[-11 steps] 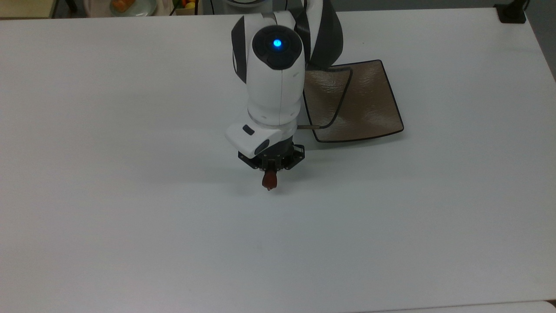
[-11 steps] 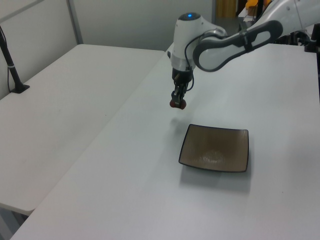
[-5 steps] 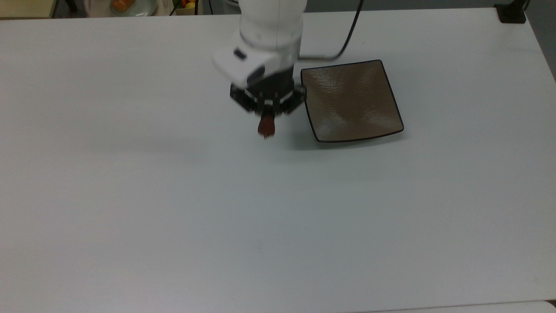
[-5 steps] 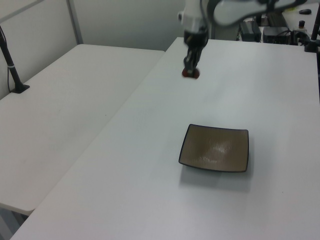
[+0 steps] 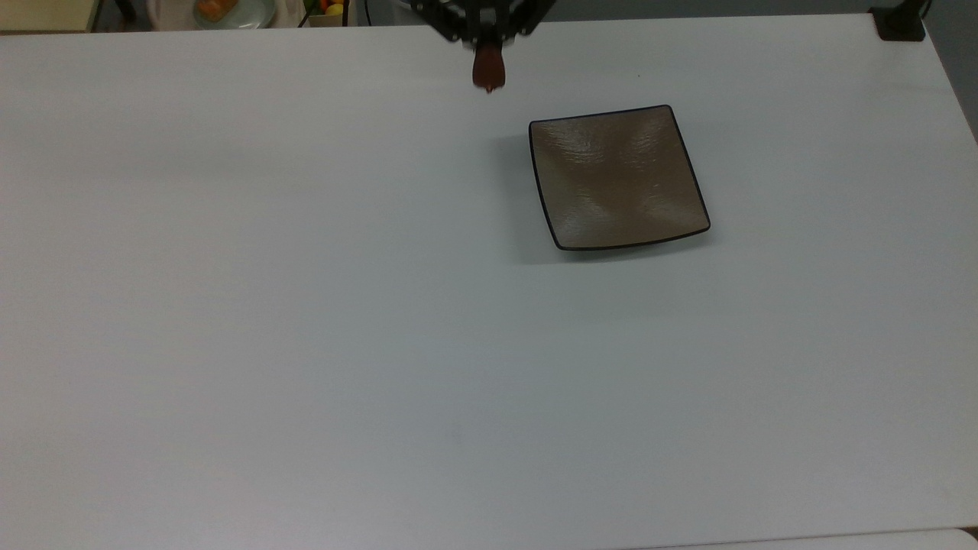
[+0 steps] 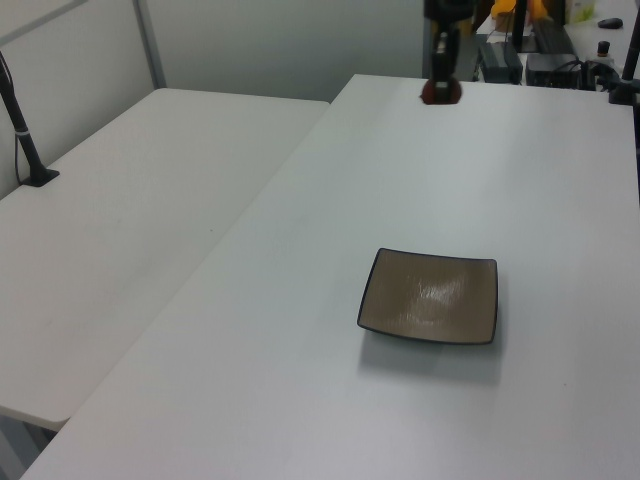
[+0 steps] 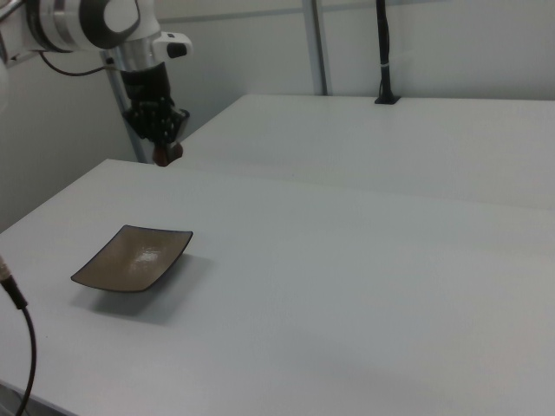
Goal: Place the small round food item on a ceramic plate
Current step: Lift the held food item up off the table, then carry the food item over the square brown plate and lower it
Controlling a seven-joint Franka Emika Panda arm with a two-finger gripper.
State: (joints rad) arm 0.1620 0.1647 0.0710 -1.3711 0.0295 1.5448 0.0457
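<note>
My gripper [image 5: 487, 55] hangs at the top edge of the top view, shut on the small round food item [image 5: 488, 72], a dark reddish-brown lump with a tiny tip. The same lump [image 6: 440, 91] shows under the gripper [image 6: 441, 78] at the far end of the table in the left view, and in the right view it [image 7: 166, 153] hangs from the gripper [image 7: 162, 143] well above the table. The ceramic plate [image 5: 617, 177], square, glossy tan-brown with a black rim, lies bare to the right and below the gripper in the top view. It also lies flat in the left view [image 6: 430, 296] and right view [image 7: 132, 257].
A round greyish-white plate [image 5: 229, 15] with an orange food piece sits beyond the table's far edge in the top view. A black post base [image 5: 901, 24] stands at the top view's upper right corner. A second white table [image 6: 130, 200] adjoins on the left view's left.
The arm has lifted and pulled back toward the top view's upper edge, carrying the food item away from mid-table. The plate, earlier partly covered by the arm, is now fully exposed.
</note>
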